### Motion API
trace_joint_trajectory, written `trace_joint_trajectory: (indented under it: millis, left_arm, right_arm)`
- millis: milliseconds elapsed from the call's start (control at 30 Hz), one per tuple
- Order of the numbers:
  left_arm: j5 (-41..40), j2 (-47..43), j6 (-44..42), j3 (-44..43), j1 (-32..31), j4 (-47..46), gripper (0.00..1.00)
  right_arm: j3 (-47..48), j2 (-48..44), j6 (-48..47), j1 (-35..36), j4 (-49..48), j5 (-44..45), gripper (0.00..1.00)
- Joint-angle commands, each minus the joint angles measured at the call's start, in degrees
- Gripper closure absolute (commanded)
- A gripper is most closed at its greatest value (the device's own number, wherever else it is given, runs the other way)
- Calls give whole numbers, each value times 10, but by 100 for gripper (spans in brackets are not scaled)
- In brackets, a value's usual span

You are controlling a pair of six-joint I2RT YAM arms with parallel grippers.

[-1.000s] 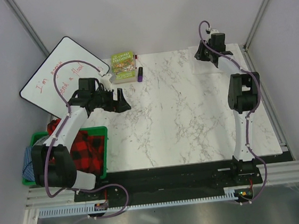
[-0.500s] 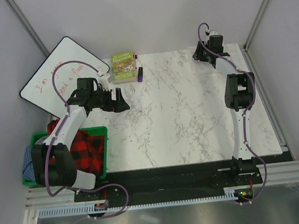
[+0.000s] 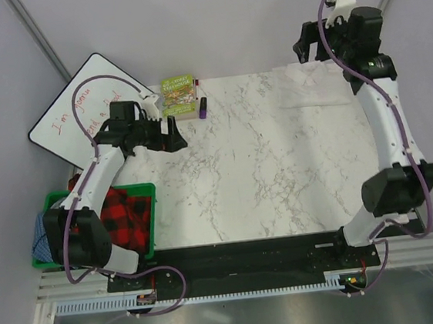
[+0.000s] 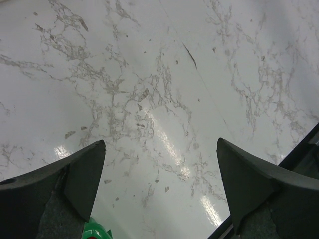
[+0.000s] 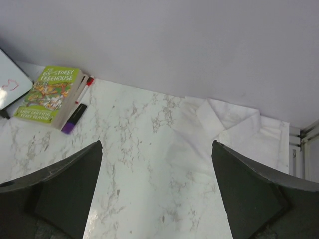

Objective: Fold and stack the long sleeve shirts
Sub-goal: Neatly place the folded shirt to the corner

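Observation:
A plain white long sleeve shirt (image 3: 313, 88) lies folded flat at the table's back right corner; the right wrist view shows its collar end (image 5: 234, 132). My right gripper (image 3: 304, 46) hangs raised above it near the back wall, open and empty (image 5: 157, 145). My left gripper (image 3: 175, 138) hovers over the bare marble at the table's left side, open with nothing between its fingers (image 4: 160, 143). A red-and-black plaid cloth (image 3: 125, 214) fills the green bin (image 3: 148, 188) on the table's front left corner.
A green book (image 3: 178, 95) and a purple marker (image 3: 204, 107) lie at the back centre, also in the right wrist view as book (image 5: 49, 93) and marker (image 5: 75, 118). A whiteboard (image 3: 79, 107) leans at the back left. Blue cloth (image 3: 42, 238) lies in the bin, at its left side.
My right gripper has opened, let go of the white shirt and risen back toward the wall. The left gripper has shifted slightly toward the back.

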State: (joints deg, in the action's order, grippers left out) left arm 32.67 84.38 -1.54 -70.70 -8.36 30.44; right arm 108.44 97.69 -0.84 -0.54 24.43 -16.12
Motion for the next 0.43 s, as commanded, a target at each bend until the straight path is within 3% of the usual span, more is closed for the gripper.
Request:
trace_joint_trajectory:
  millis: [0, 133, 400]
  left_arm:
    - [-100, -29, -47, 44, -49, 9, 0]
    - [-155, -57, -54, 103, -116, -2, 1]
    - [-223, -146, -69, 142, -132, -7, 1]
  right_arm:
    - [-179, -99, -66, 17, 107, -5, 2]
    - [-369, -199, -94, 78, 76, 50, 2]
    - [-492, -284, -145, 179, 66, 150, 2]
